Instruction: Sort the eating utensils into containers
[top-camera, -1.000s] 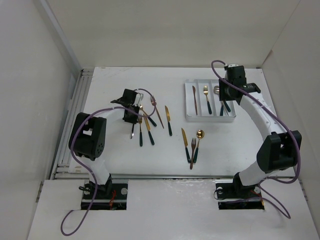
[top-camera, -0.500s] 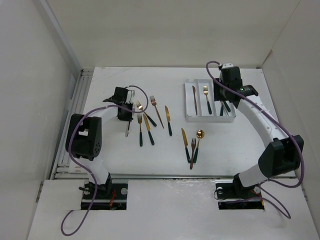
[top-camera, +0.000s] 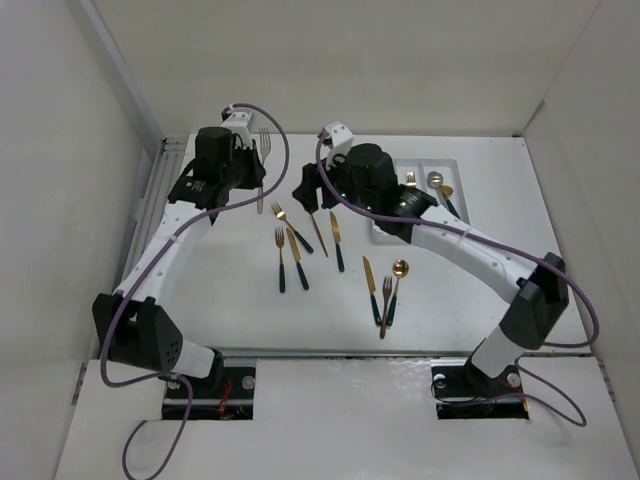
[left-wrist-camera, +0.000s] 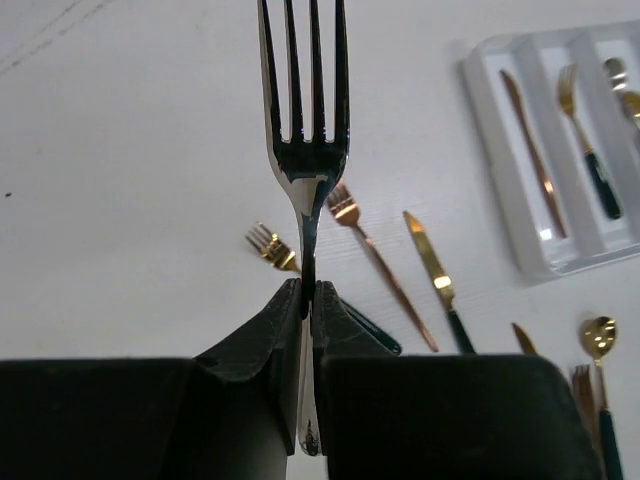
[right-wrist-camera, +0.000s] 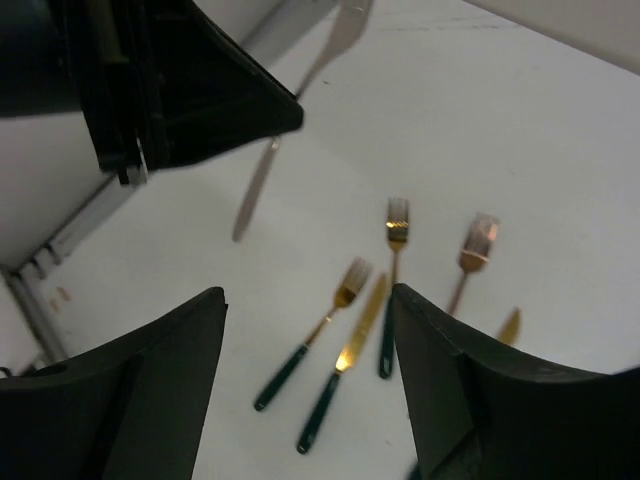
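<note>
Your left gripper (left-wrist-camera: 308, 300) is clamped tight on a silver metal fork (left-wrist-camera: 303, 120), tines pointing away from it, while your right gripper (right-wrist-camera: 305, 330), jaws spread and empty, hangs between it and the white plastic cutlery tray (left-wrist-camera: 497, 160), above loose gold green-handled forks (right-wrist-camera: 352, 275).

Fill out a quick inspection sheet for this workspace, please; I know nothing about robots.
Surface: white table, no spills seen.
Job's things: silver fork lifted off the table; about eight loose utensils lying on it; white tray holds a copper knife, a gold fork and spoons, each kind in its own slot.
Clutter: nothing seen.
Grippers: left gripper shut on the silver fork; right gripper open, empty.
Cables: purple cables along both arms.
Surroundings: white walls.
</note>
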